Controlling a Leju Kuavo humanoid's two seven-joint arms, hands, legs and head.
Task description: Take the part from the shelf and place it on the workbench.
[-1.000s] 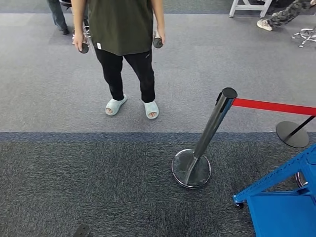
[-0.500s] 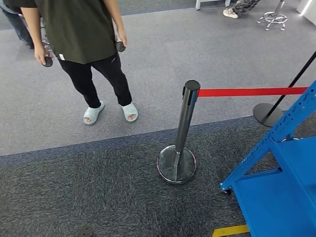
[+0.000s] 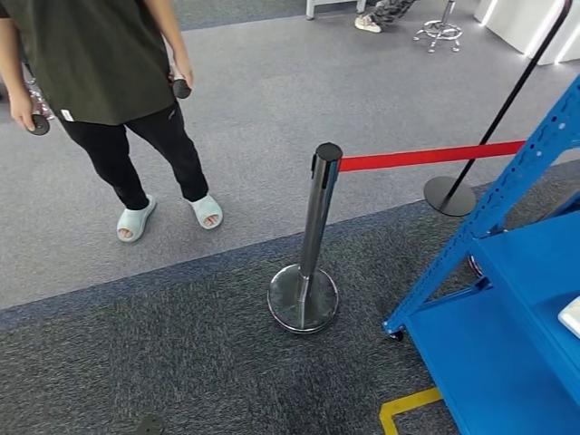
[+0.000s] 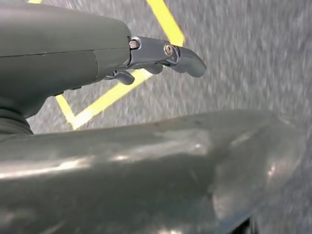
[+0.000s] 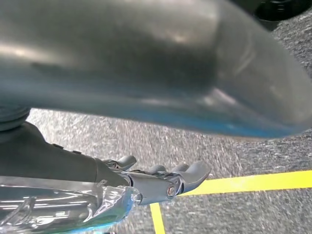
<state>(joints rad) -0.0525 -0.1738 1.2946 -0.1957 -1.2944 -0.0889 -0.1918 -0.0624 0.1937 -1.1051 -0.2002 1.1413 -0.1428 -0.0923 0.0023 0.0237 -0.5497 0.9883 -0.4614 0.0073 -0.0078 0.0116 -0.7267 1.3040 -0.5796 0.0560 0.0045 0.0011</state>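
Arms first, closest of all: both hang straight down at the robot's sides, which to me fits a machine getting into position and not yet reaching. In the wrist views the left robot hand (image 4: 162, 53) has its fingers stretched out and loose over grey carpet, gripping nothing. The right robot hand (image 5: 162, 180) is the same, fingers extended and bare above a yellow floor line (image 5: 254, 181), likely a mark for where to stand. At the near right is the blue shelf (image 3: 506, 362), with its angled post and lower deck showing in the head view. A pale corner (image 3: 572, 317) peeks in at the right edge on one shelf level; I'd guess that is the part, though too little shows to be sure. Just beyond, mid-floor, a steel stanchion (image 3: 311, 236) carries a red belt (image 3: 430, 156) off to the right, fencing the area. Farther left a person (image 3: 102, 72) stands with a dark handle in each hand, well apart from the shelf, probably overseeing the run
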